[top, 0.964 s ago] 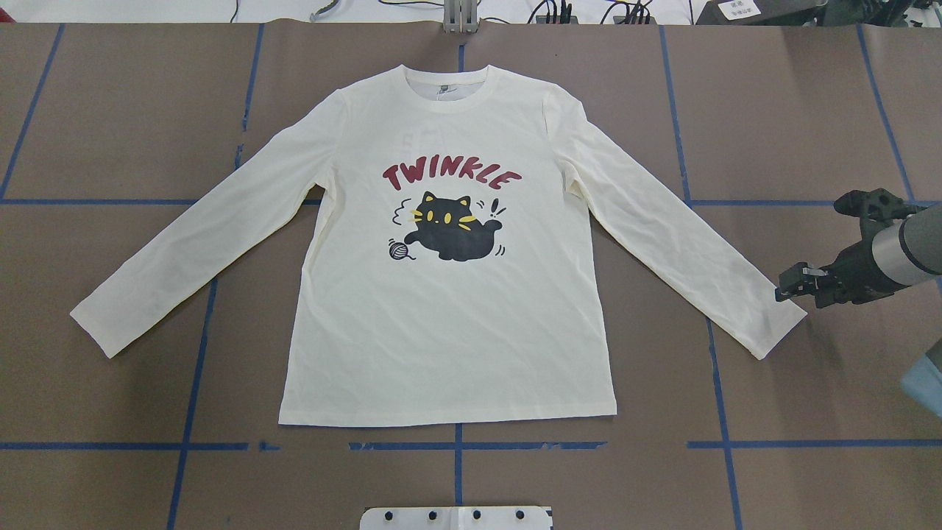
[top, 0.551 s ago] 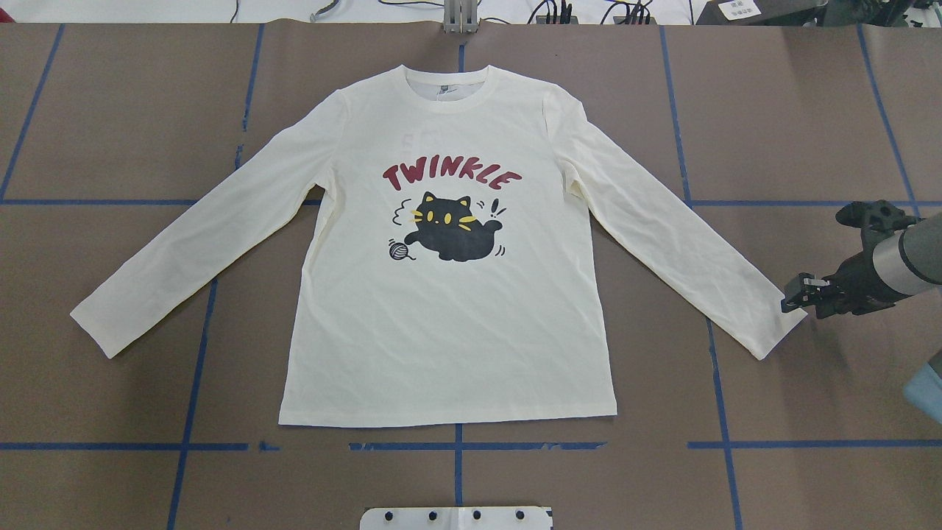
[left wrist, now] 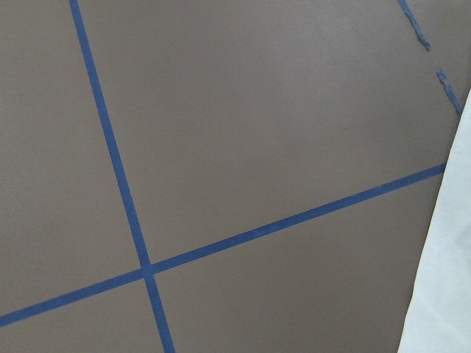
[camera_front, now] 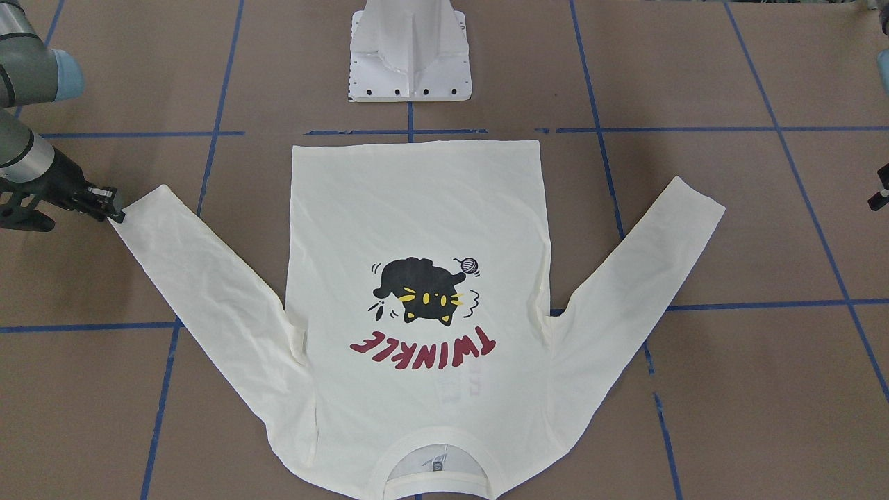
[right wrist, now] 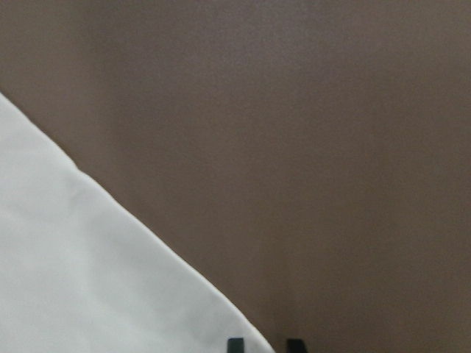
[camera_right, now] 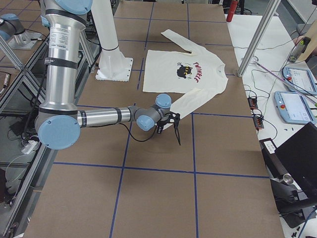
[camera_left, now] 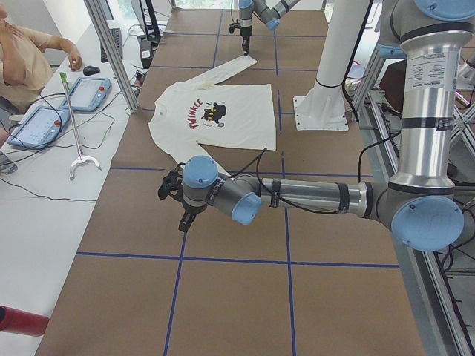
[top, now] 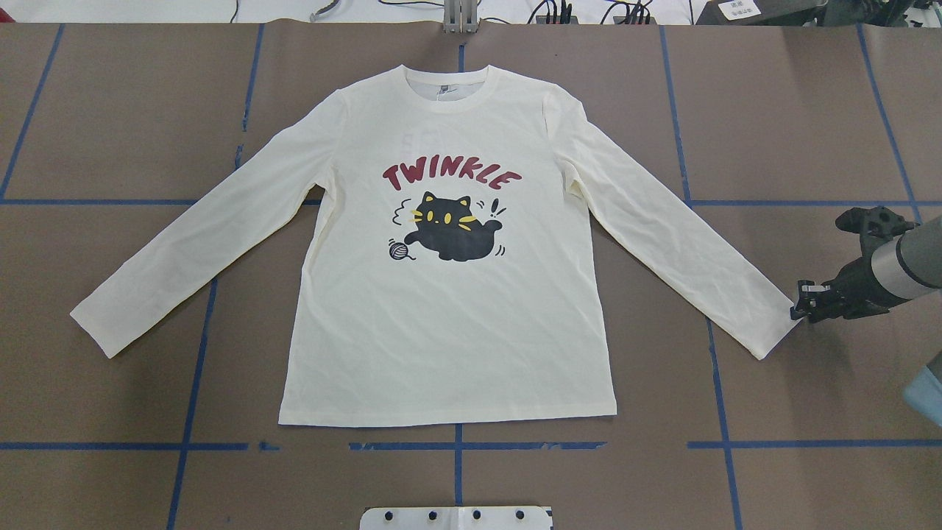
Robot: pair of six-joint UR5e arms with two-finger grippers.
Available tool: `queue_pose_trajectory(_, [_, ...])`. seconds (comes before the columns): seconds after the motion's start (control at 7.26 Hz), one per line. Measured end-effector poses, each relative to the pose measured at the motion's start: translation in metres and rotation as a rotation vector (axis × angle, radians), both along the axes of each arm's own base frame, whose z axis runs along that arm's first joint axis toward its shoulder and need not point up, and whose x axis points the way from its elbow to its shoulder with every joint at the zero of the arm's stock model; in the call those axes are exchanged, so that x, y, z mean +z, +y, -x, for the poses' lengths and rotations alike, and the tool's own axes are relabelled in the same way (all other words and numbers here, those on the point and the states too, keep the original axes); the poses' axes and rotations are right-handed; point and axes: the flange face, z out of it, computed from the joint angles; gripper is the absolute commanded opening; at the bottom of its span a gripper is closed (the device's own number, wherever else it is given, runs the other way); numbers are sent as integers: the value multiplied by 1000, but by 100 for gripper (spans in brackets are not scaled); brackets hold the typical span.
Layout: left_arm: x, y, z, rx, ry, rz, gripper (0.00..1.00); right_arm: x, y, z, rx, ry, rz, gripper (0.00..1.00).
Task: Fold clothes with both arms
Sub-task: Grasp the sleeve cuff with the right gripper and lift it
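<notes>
The cream long-sleeved shirt (top: 449, 331) with the black cat and red "TWINKLE" print lies flat and face up, both sleeves spread out (camera_front: 417, 208). My right gripper (top: 796, 311) is down at the table by the end of the sleeve cuff (top: 773, 327) on the robot's right. The right wrist view shows two fingertips (right wrist: 235, 344) slightly apart at the cuff's edge, holding nothing. My left gripper (camera_left: 183, 222) hangs over bare table, clear of the other sleeve (top: 103, 324). Only a sliver of it (camera_front: 881, 198) shows in the front-facing view, so I cannot tell its state.
The robot's white pedestal base (camera_front: 410, 62) stands behind the shirt's hem. Blue tape lines (top: 456, 445) grid the brown table cover. A person (camera_left: 22, 59) sits at a side table with teach pendants (camera_left: 44, 122) and a grabber stick (camera_left: 74, 119).
My right gripper has moved down and slightly outward, from above the right cuff to the cuff's outer edge at the table. The shirt has not moved.
</notes>
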Motion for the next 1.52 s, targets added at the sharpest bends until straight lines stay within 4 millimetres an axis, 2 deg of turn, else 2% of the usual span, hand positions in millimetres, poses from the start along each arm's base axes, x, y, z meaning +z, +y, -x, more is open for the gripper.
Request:
queue_pose_trajectory(0.14, [0, 0, 0, 0, 0, 0, 100, -2, 0, 0, -2, -5, -1, 0])
queue_pose_trajectory(0.28, [0, 0, 0, 0, 0, 1, 100, -13, 0, 1, -7, -23, -4, 0])
queue_pose_trajectory(0.41, [1, 0, 0, 0, 0, 1, 100, -38, -2, 5, -3, -63, -1, 0])
queue_pose_trajectory(0.55, [1, 0, 0, 1, 0, 1, 100, -73, -10, 16, 31, -115, 21, 0])
queue_pose_trajectory(0.69, [1, 0, 0, 1, 0, 1, 100, -116, -27, 38, 81, -169, 58, 0])
queue_pose_trajectory(0.83, [1, 0, 0, 1, 0, 0, 100, -166, -46, 68, 124, -213, 92, 0])
queue_pose_trajectory(1.38, [0, 0, 0, 2, 1, -3, 100, -396, -145, 204, 323, -257, 152, 0])
queue_pose_trajectory(1.52, [-1, 0, 0, 2, 1, -5, 100, -445, -159, 245, 362, -270, 131, 0])
